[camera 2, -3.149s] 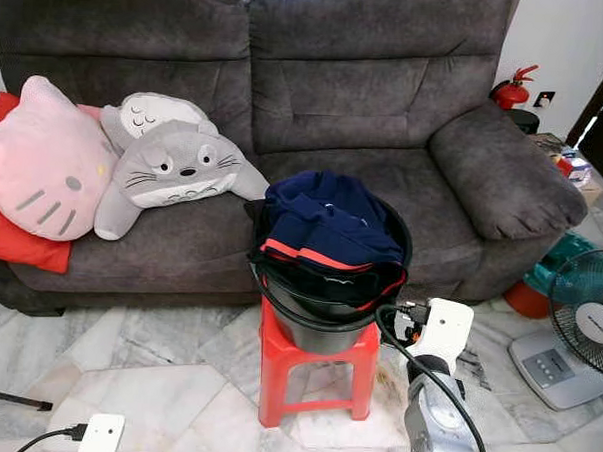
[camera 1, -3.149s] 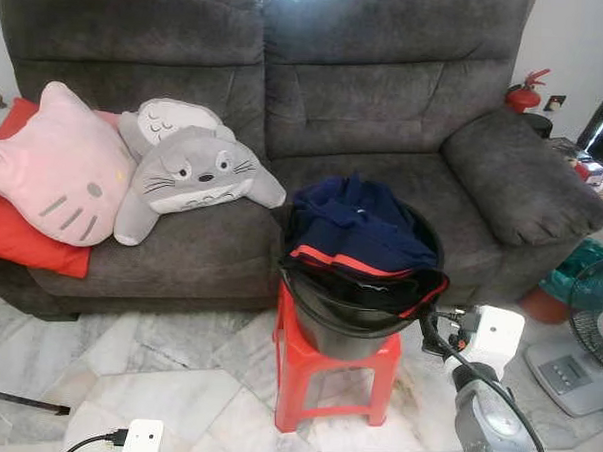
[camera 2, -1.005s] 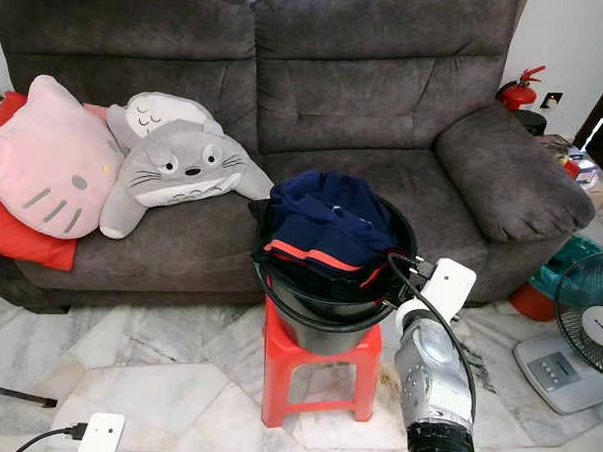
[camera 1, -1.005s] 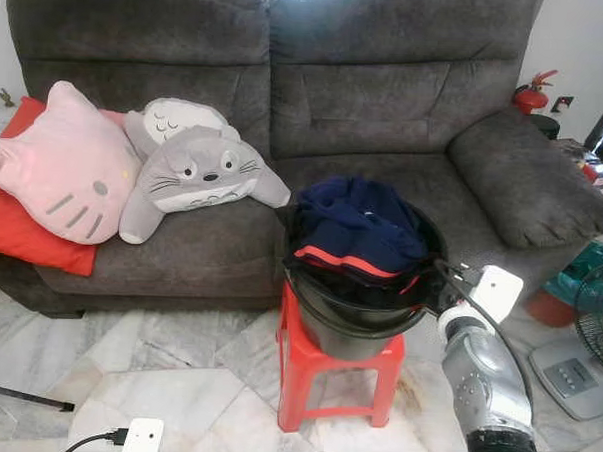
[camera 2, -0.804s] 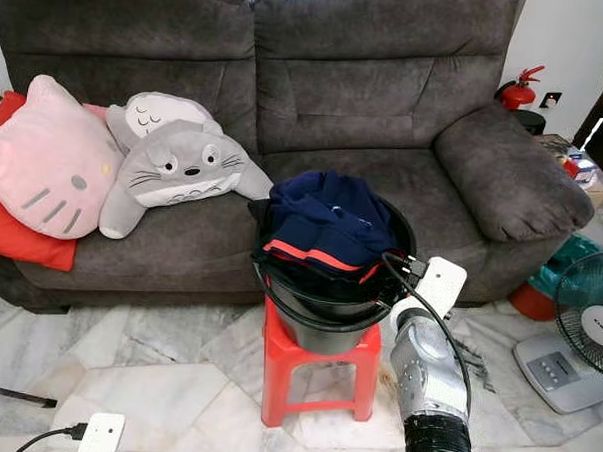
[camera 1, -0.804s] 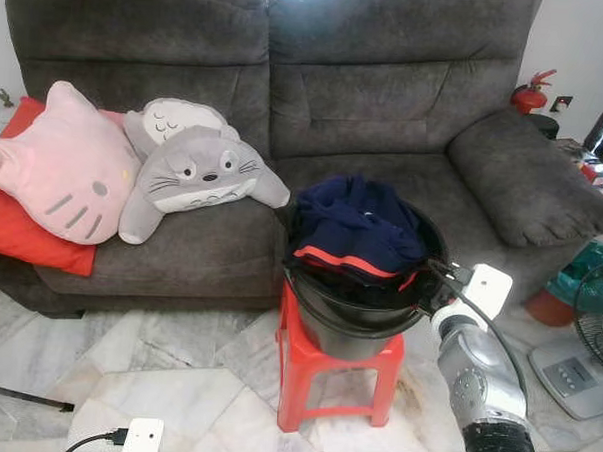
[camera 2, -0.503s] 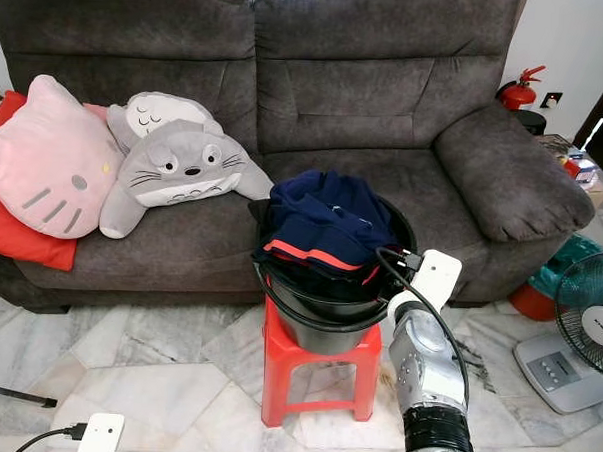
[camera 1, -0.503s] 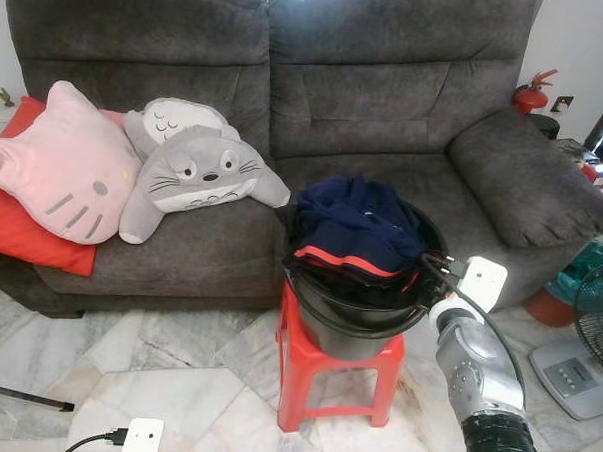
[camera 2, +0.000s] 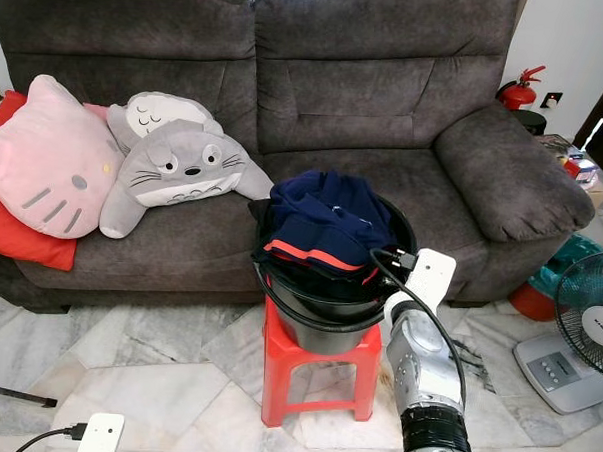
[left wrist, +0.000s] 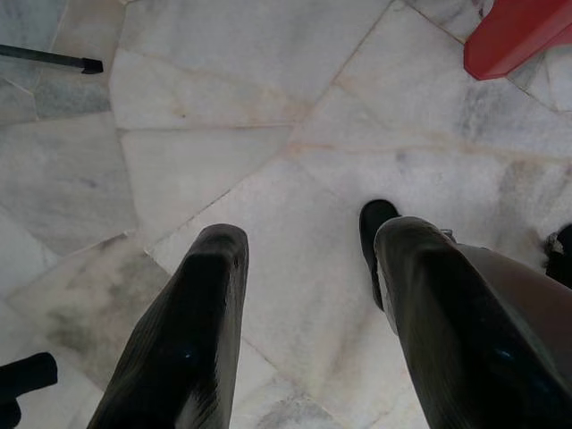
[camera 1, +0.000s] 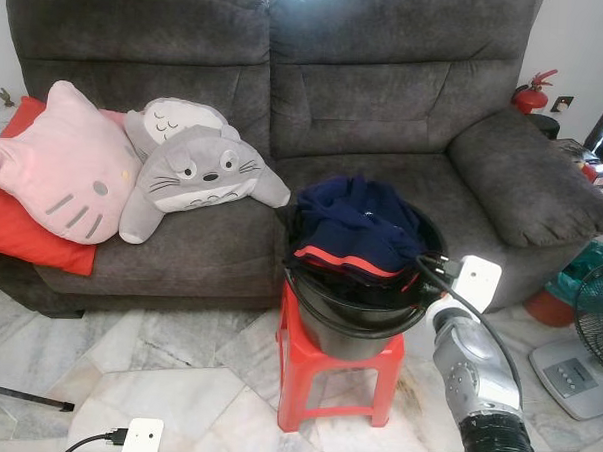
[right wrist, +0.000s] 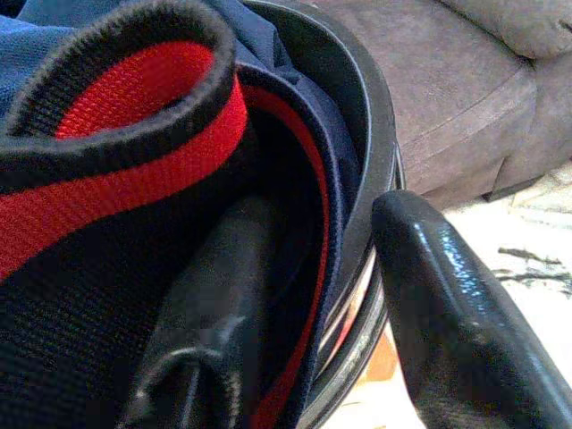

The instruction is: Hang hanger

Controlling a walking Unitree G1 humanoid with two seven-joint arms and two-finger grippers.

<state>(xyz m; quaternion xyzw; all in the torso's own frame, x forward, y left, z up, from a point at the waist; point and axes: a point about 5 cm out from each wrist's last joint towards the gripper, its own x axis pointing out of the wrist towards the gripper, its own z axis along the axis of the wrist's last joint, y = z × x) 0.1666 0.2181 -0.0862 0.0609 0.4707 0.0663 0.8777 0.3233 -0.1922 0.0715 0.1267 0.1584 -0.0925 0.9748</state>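
floor (camera 1: 176, 351): marble tiles, under the left gripper's spread jaws | stool (camera 1: 337, 373): red, on floor, beside right gripper's jaws | bucket (camera 1: 353, 313): black, on stool, its rim between them

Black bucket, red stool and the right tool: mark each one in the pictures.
black bucket (camera 1: 349, 323): left eye view, on its front wall below the rim.
red stool (camera 1: 298, 358): left eye view, on the seat's front left corner.
right tool (right wrist: 344, 295): right wrist view, midway between its two fingertips, at the bucket's rim.

Home living room, grey sofa (camera 1: 387, 100), plush cushions (camera 1: 199, 171), marble floor (camera 1: 175, 361)
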